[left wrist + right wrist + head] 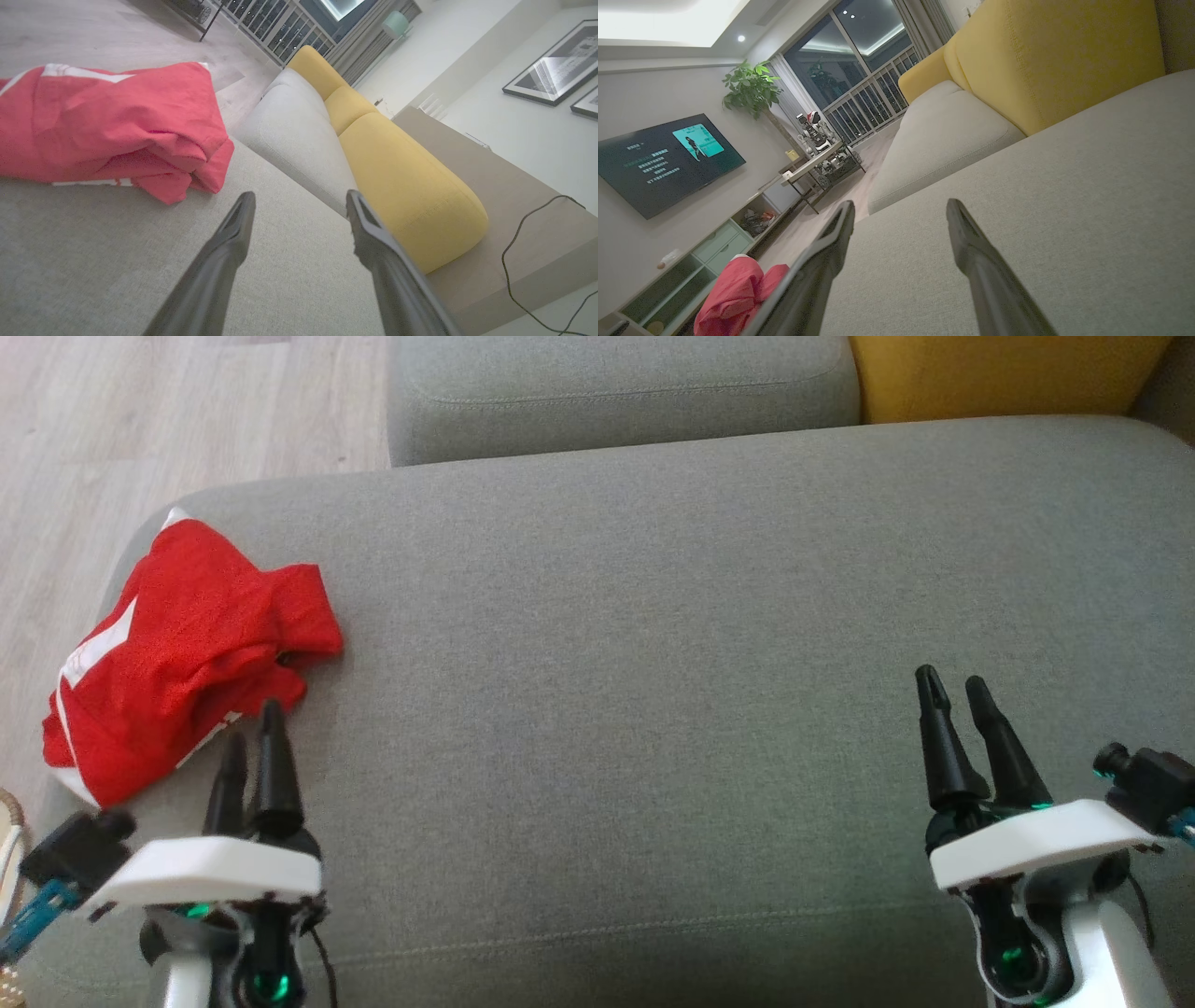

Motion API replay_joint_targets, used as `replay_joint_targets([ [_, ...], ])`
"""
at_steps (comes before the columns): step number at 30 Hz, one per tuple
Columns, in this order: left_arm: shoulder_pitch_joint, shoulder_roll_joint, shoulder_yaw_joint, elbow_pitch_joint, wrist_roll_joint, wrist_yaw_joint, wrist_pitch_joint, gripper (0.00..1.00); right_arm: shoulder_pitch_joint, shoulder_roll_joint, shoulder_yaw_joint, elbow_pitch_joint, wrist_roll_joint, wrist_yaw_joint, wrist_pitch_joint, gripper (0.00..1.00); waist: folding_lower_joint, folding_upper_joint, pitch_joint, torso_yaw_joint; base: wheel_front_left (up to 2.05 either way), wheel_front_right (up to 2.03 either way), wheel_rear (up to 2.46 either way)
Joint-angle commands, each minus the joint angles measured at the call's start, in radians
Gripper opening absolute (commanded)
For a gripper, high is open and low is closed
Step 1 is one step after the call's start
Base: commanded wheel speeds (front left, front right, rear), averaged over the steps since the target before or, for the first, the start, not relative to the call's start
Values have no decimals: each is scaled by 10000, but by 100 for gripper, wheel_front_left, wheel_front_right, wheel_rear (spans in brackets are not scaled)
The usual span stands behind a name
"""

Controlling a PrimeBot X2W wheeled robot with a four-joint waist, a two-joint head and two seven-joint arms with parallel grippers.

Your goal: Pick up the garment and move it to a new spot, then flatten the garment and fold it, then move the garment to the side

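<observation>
The garment (182, 649) is a red piece of clothing with white stripes, lying crumpled at the left end of the grey sofa seat (635, 644). My left gripper (250, 723) stands open just below it at the lower left, fingertips close to its near edge, nothing held. In the left wrist view the garment (112, 126) bulks up ahead and left of the open left gripper (300, 201). My right gripper (952, 684) is open over bare cushion at the lower right, far from the garment. The right wrist view has the open right gripper (900, 210) and the garment (738, 291) beyond its left finger.
A second grey cushion (616, 387) and a yellow cushion (999, 373) lie behind the seat. Wooden floor (140, 420) runs along the left. The right wrist view takes in a wall television (663, 161), a plant (754, 88) and a low shelf unit (714, 242).
</observation>
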Motion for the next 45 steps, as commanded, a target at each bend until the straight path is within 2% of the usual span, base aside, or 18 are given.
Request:
replay_joint_targets([
  [1,-366,180,76,-477,372,39,-124,100,-607,-103,177,-482,-376,44,-144,100,0,0,0,-5,0,0,0],
  [11,-336,659,-814,-463,2046,533,-416,100,-598,-115,261,-439,-1903,51,-440,100,0,0,-20,-32,0,0,0],
  [21,-487,1336,-1923,-415,3574,1606,-709,100,-634,-127,446,-494,-3304,57,-737,100,0,0,-69,-85,0,0,0],
  [31,-687,1868,-2864,-404,4566,2483,-972,100,-655,-138,350,-588,-4094,63,-1004,100,0,0,-74,-123,0,0,0],
  [45,-963,2360,-3852,-596,6063,3445,-1381,100,-797,-156,528,-495,-5621,73,-1418,100,0,0,-49,-96,0,0,0],
])
